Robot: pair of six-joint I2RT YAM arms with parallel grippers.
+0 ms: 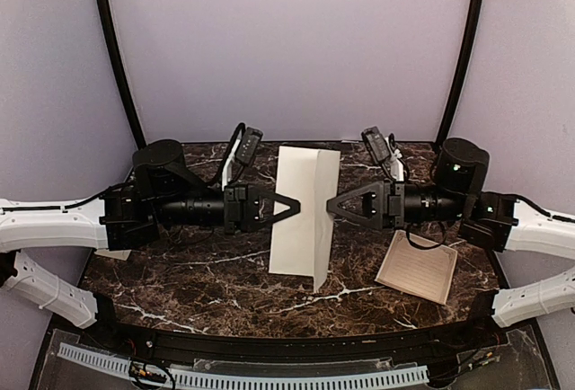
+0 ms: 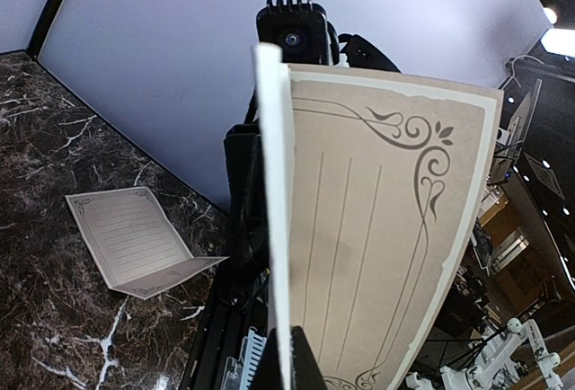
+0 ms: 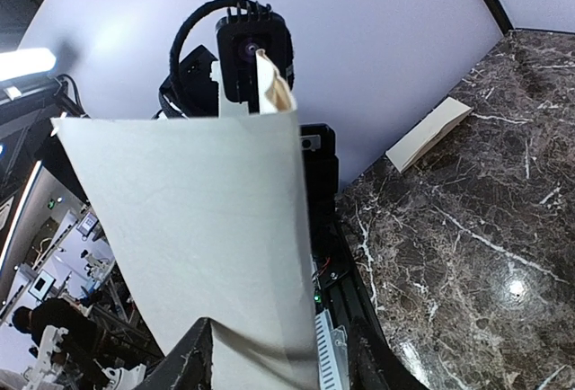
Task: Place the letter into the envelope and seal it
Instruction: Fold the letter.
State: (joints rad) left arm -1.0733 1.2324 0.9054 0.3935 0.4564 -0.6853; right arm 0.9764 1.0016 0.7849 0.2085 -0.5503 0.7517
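Note:
The letter point(image 1: 304, 215), a cream folded sheet with a printed border, hangs upright in the air between both arms. My left gripper point(image 1: 298, 208) is shut on its folded edge; in the left wrist view the edge point(image 2: 272, 228) runs up from the closed gripper point(image 2: 287, 365). My right gripper point(image 1: 329, 204) is at the sheet's right edge. Its fingers point(image 3: 184, 358) stand wide apart, and the letter's plain back point(image 3: 198, 228) reaches down between them. The envelope point(image 3: 429, 134), long and plain cream, lies flat by the left wall, mostly hidden under the left arm in the top view point(image 1: 112, 253).
A second bordered, lined sheet point(image 1: 418, 267) lies half folded on the dark marble table at the right front, below the right arm; it also shows in the left wrist view point(image 2: 135, 239). Flat walls close in the table's back and sides.

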